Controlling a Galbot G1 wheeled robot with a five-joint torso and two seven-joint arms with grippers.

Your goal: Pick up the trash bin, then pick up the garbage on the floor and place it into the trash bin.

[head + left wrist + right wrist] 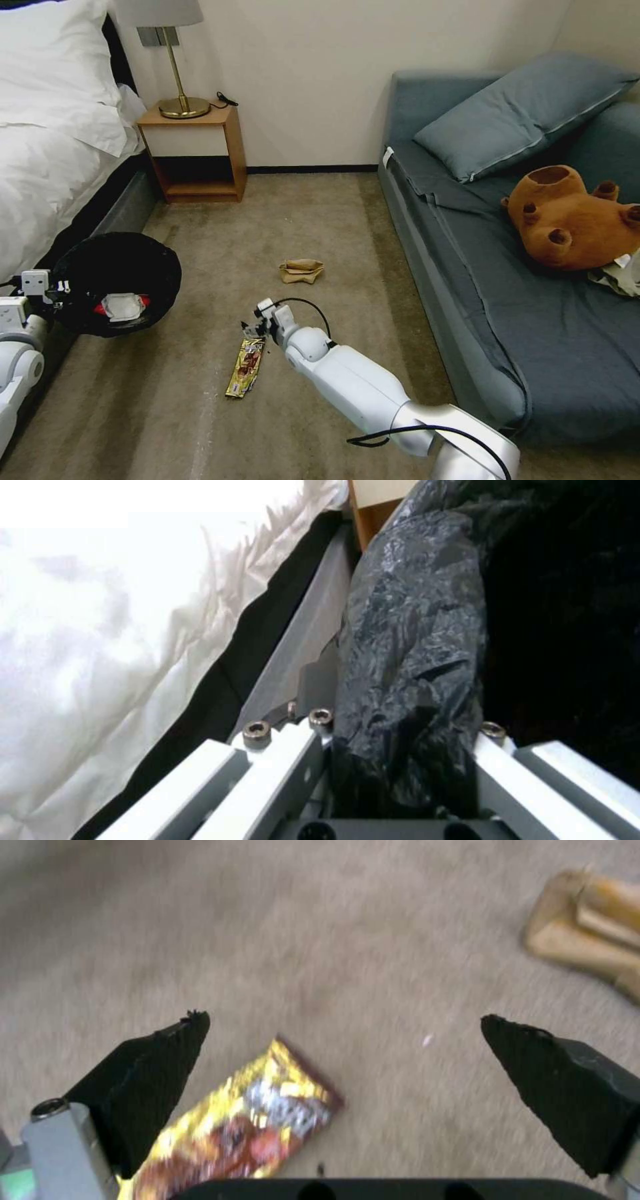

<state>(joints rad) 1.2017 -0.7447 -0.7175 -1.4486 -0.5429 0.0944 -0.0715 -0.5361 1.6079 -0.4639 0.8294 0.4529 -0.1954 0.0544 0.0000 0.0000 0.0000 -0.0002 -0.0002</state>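
The trash bin, lined with a glossy black bag, is at the left beside the bed, and my left gripper is shut on its rim. In the left wrist view the left gripper clamps the bunched black liner. A red-and-white packet lies inside the bin. On the carpet lie a gold-brown candy wrapper and, farther off, a tan paper bag. My right gripper hovers open just above the wrapper's far end. The right wrist view shows the right gripper spread wide over the wrapper, with the bag off to one side.
A white bed runs along the left. A wooden nightstand with a brass lamp stands at the back wall. A grey-blue sofa on the right holds a pillow, a brown plush bear and some clothes. Open carpet lies between them.
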